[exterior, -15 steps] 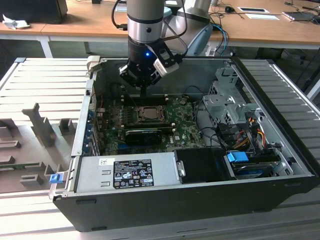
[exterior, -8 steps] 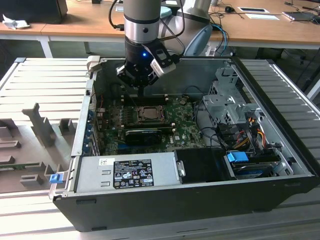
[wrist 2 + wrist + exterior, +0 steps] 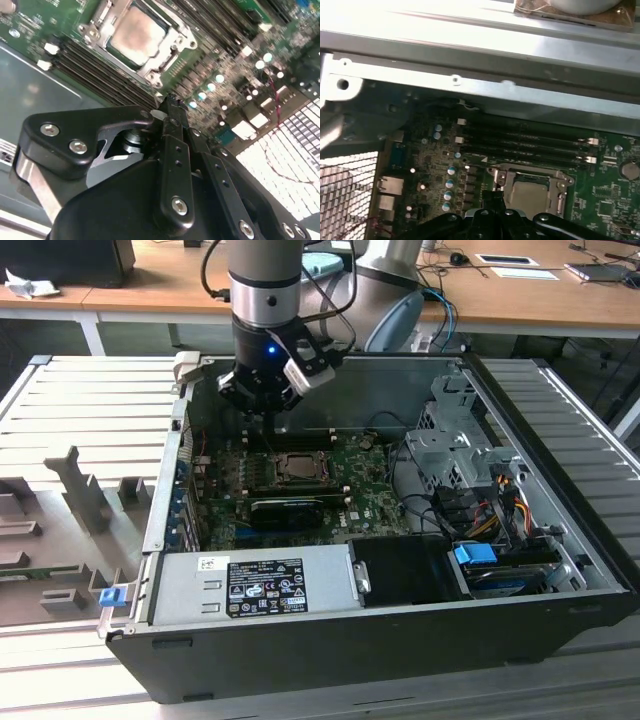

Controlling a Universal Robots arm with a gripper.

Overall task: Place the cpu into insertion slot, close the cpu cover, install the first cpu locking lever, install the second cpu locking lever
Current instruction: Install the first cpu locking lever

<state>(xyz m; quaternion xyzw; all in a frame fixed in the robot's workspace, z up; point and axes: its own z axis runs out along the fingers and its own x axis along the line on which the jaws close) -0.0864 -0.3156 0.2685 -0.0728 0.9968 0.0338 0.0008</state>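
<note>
Black, pressed together at the claw (image 3: 167,106), gripping nothing; hovers near cpu cover (image 3: 176,35) over seated cpu (image 3: 137,37). Risks glancing descent scratching motherboard (image 3: 215,65), bending cover.

The open black metal computer case (image 3: 400,645) lies on the grey slatted metal bench (image 3: 90,400). Inside it, the green motherboard (image 3: 372,502) lies left of the grey metal drive cage (image 3: 450,440). The small square silver-grey cpu (image 3: 298,467) sits in the square black insertion slot (image 3: 272,472). The long black card (image 3: 285,510) lies just near of it. The black tool (image 3: 268,422) hangs above its far side.
</note>
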